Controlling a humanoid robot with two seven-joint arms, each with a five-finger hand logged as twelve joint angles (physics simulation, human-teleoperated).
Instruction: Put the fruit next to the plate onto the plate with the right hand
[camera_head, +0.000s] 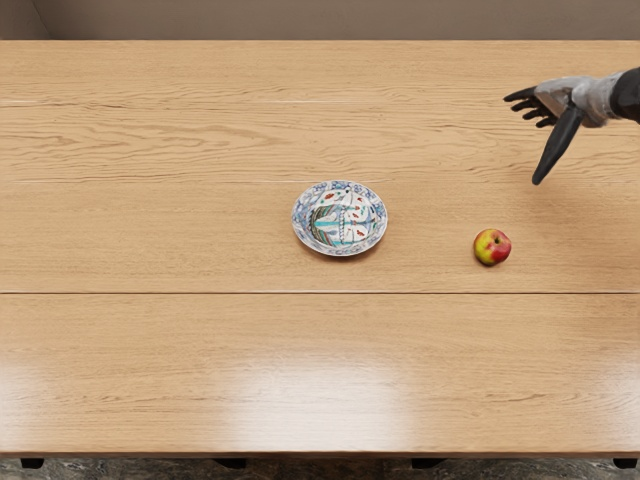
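Apple: red with a yellow patch, sits bare on the table, at roughly 3 o'clock from the plate, well apart from its rim. Round body, no long axis to speak of; stem direction too small to read.

Plate: patterned blue-and-white dish, mid-table, nothing on it.

Right hand: enters from the right edge, above the far part of the table. Fingers spread and pointing toward 9 o'clock, thumb hanging down; it holds nothing. No contact with the apple.

Key bearing: apple lies at about 7 o'clock from the hand, with a clear gap between them. Judgement: the reach goes down and slightly toward the plate, then the carry runs toward 9 o'clock.

Left arm: out of sight.
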